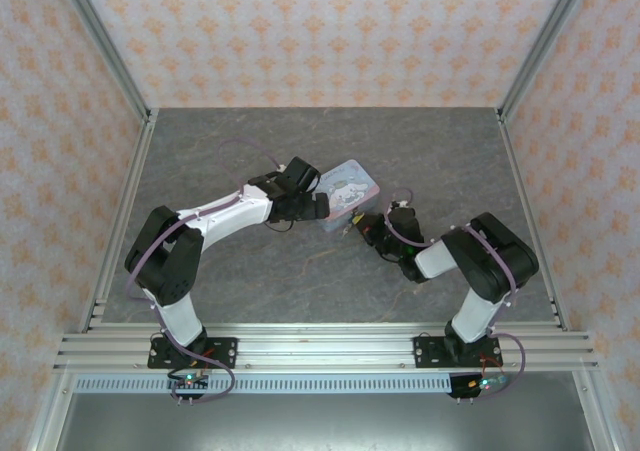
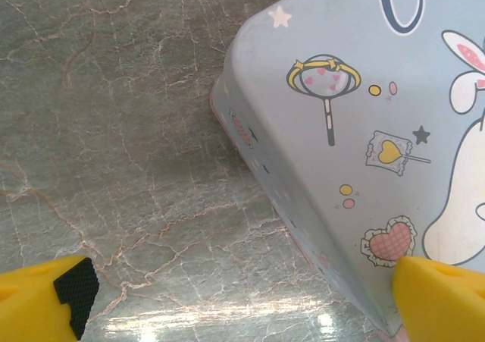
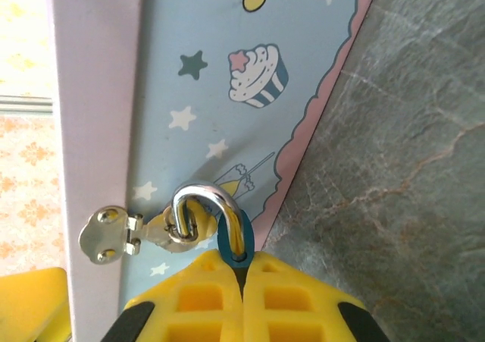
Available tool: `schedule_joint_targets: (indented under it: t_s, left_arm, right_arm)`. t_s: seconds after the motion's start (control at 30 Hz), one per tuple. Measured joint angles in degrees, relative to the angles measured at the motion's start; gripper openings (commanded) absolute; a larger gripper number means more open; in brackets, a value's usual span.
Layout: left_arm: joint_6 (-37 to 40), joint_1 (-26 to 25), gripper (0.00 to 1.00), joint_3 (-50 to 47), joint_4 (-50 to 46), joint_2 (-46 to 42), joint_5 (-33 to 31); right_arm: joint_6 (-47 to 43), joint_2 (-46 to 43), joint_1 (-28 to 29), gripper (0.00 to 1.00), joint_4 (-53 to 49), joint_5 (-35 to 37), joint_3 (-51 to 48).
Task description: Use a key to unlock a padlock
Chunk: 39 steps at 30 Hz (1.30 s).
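Note:
The padlock [image 3: 236, 240] is a small dark blue-green body with a silver shackle [image 3: 203, 198]. The shackle is hooked through the metal hasp [image 3: 114, 236] on the side of the pastel-blue cartoon tin [image 1: 352, 183]. My right gripper [image 3: 241, 260] is shut on the padlock body, and its yellow fingers hide most of the body. In the top view the right gripper [image 1: 362, 228] sits at the tin's near corner. My left gripper [image 2: 242, 315] is open at the tin's left end, one finger [image 2: 45, 296] over the table and the other finger [image 2: 443, 296] over the tin's lid [image 2: 364, 114]. The key is out of view.
The grey marbled table [image 1: 250, 151] is bordered by aluminium rails [image 1: 120, 211] on the left, right and near edges, with patterned walls behind. The two arms meet at the tin in the middle.

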Motion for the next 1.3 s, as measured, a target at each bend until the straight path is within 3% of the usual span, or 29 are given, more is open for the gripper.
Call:
schedule_joint_targets:
  t_s: [0.47,1.0,1.3]
  left_arm:
    - [0.02,0.00,1.00,-0.22,0.35,0.00,0.00]
    - [0.24,0.00,1.00,1.44,-3.82,-0.33,-0.02]
    - [0.26,0.00,1.00,2.43,-9.60,-5.86,-0.26]
  right_arm:
    - [1.11,-0.59,-3.28,0.00,-1.86,0.00,0.02]
    - [-0.44,-21.07,-3.74,0.00,-18.38,-3.41,-7.15]
    - [-1.97,-29.11,-3.74,0.00,-30.62,-4.07,-10.95]
